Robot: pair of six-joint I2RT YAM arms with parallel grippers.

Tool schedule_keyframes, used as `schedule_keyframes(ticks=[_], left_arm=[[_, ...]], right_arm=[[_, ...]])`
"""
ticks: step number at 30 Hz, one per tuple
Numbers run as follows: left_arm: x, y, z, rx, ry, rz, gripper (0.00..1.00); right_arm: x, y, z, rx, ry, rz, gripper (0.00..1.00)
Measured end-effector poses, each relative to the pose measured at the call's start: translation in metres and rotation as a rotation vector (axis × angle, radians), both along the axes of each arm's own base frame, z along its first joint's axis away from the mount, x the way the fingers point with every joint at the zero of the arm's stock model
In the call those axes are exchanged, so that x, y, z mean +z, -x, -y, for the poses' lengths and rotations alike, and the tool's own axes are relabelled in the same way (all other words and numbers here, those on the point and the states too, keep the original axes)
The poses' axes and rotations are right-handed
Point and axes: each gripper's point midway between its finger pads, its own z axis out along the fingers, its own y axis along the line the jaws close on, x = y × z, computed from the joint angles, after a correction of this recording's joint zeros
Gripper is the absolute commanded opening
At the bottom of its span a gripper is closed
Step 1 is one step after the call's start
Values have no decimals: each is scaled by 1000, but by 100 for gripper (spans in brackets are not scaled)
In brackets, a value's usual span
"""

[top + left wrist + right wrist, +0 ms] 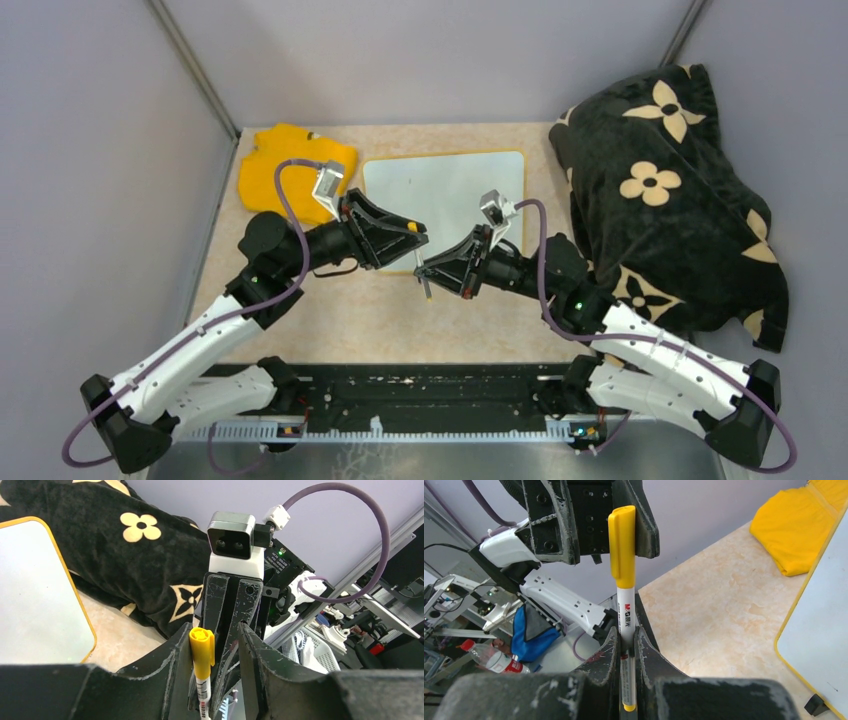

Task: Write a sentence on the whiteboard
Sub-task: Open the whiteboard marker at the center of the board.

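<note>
Top view: whiteboard [445, 185] lies blank on the surface [330, 320]; no sentence shows.
Left wrist: left tool [212, 635] partly open, loosely astride the cap [202, 650] of the marker [202, 697].
Right wrist: right tool [626, 632] clamped on the marker's barrel.
Risk: a loose pinch could slip off the cap, or a skewed pull could tilt the marker.
</note>
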Motion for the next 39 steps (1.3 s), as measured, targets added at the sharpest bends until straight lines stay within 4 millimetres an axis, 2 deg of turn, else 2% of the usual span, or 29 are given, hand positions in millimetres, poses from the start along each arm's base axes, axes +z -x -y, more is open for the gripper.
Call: schedule_keyframes(ticks=[3, 6, 7, 9, 11, 13, 19, 23, 26, 27, 29, 30, 31, 39], left_arm=[[0, 1, 0, -4, 0, -2, 31], [-1, 0, 0, -3, -2, -5, 15], [-2, 0, 0, -1, -3, -5, 9], [-3, 0, 0, -2, -4, -7, 0], [-3, 0, 0, -3, -2, -7, 0], [-5, 2, 0, -12, -4, -9, 0], [-11, 4, 0, -19, -5, -25, 0], [-11, 6, -2, -20, 2, -25, 0], [-9, 8, -4, -17, 10, -22, 0], [-8, 8, -5, -15, 13, -21, 0], [-6, 8, -6, -10, 17, -19, 0], [-7, 6, -7, -1, 16, -20, 0], [-7, 6, -7, 3, 16, -23, 0], [-1, 1, -12, 57, 43, -39, 0]], right_arm=[[0, 1, 0, 5, 0, 3, 0], [0, 2, 0, 14, 1, 9, 0], [1, 3, 0, 18, 0, 11, 4], [0, 3, -1, 19, 2, 9, 23], [0, 3, 0, 18, 1, 4, 41], [1, 2, 0, 9, -4, -8, 51], [11, -1, -1, -3, -48, -16, 55], [12, -3, -5, 0, -56, -26, 51], [12, -4, -9, 10, -58, -33, 41], [12, -4, -10, 16, -59, -36, 33], [11, -3, -12, 26, -59, -40, 10], [13, -2, -12, 36, -67, -43, 3], [15, -1, -12, 40, -71, -34, 0], [21, 1, -12, 49, -92, -12, 0]])
